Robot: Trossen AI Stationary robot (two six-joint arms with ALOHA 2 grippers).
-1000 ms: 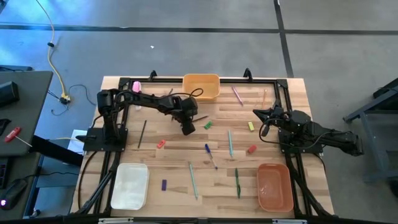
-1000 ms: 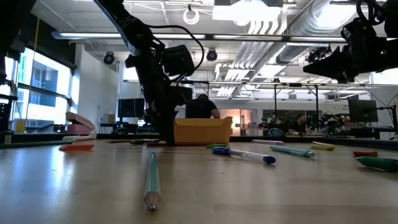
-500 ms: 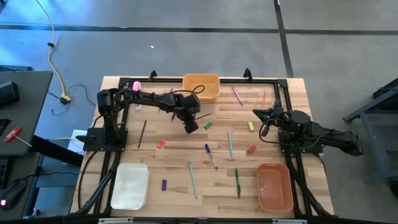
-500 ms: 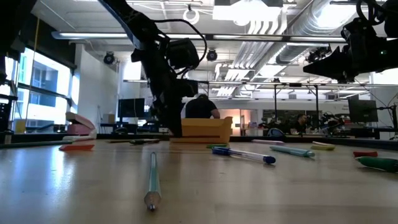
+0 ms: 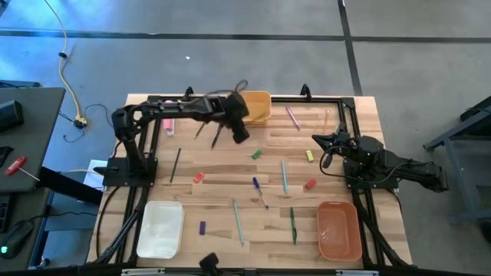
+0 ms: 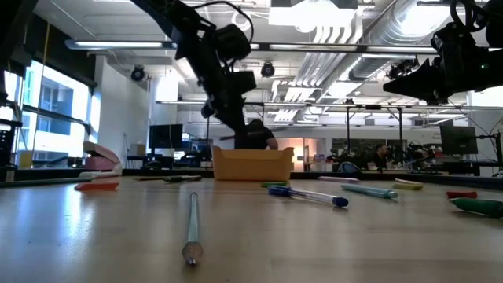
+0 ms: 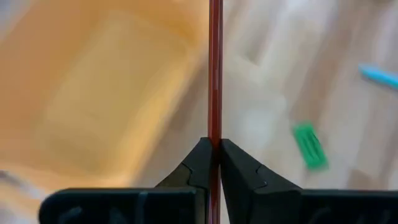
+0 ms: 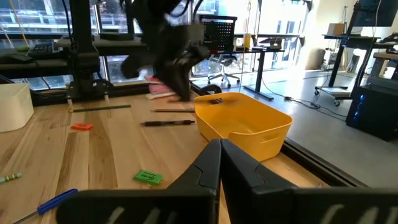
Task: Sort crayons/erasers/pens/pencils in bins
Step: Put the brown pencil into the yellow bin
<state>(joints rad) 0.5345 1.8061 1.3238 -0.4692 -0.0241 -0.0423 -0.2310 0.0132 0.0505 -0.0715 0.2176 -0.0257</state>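
A red-brown pencil [image 7: 215, 74] is in my left gripper [image 5: 240, 136], which is shut on it above the table, just near of the yellow-orange bin [image 5: 249, 106] at the far middle. The white bin [image 5: 159, 228] stands at the near left and the salmon bin [image 5: 339, 230] at the near right. Pens, short crayons and erasers lie scattered between them, among them a green piece [image 7: 309, 144] close to the left gripper. My right gripper [image 5: 316, 139] waits shut at the table's right side. My left gripper pinches the pencil's shaft [image 7: 215, 134] between its two fingertips [image 7: 200, 163]. The fingers slant down from the table's left side. The pencil runs on well beyond the fingertips and is lifted clear of the table, beside the yellow-orange bin.
On the wood lie a dark pencil [image 5: 176, 164], a red piece [image 5: 199, 177], a blue pen [image 5: 260, 192], teal pens [image 5: 284, 175] [image 5: 238, 221], a green pen [image 5: 292, 224], a purple piece [image 5: 202, 228] and a pink pen [image 5: 292, 116]. A black frame borders the far edge.
My left gripper has risen from the table's middle and swung toward the far edge, up to the yellow-orange bin, tipping less steeply downward. The pencil has come up off the table with it. The right arm has kept still.
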